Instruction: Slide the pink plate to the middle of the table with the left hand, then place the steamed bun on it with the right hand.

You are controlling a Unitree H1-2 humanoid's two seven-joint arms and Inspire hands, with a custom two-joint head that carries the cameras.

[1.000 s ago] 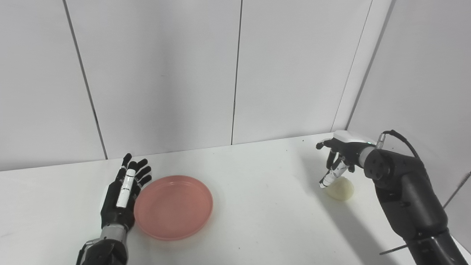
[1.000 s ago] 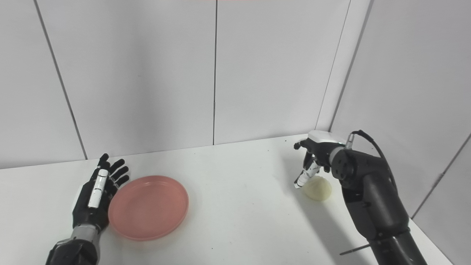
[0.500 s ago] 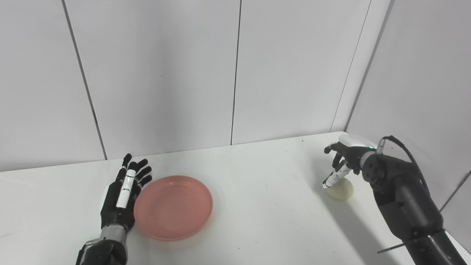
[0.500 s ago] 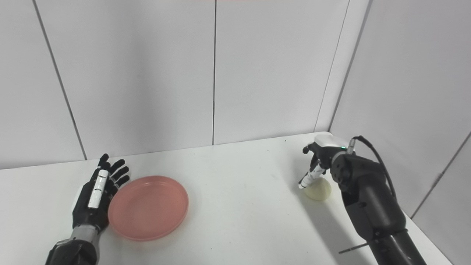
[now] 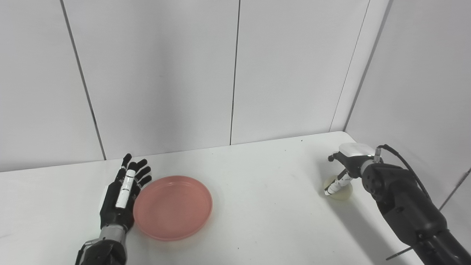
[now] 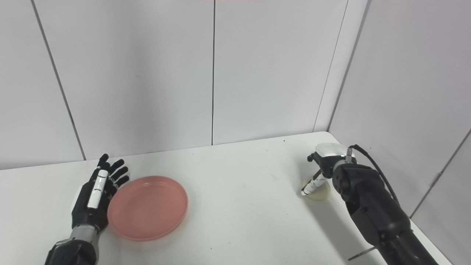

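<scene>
The pink plate (image 5: pixel 172 207) lies on the white table (image 5: pixel 257 206), left of the middle. My left hand (image 5: pixel 123 191) is open and flat, fingers pointing away, its edge against the plate's left rim. The pale steamed bun (image 5: pixel 344 192) sits on the table at the far right, near the side wall. My right hand (image 5: pixel 349 162) hangs palm-down right over the bun, its thumb (image 5: pixel 333 186) slanting down and left across the bun. The other fingers are mostly hidden behind the wrist. The bun rests on the table.
White wall panels close the table at the back and on the right, close to the bun. The right forearm (image 5: pixel 401 206) and its cable run in from the bottom right corner.
My right hand has come down and moved right, from above the bun to low over it, now covering most of it. The left hand and the plate have stayed put.
</scene>
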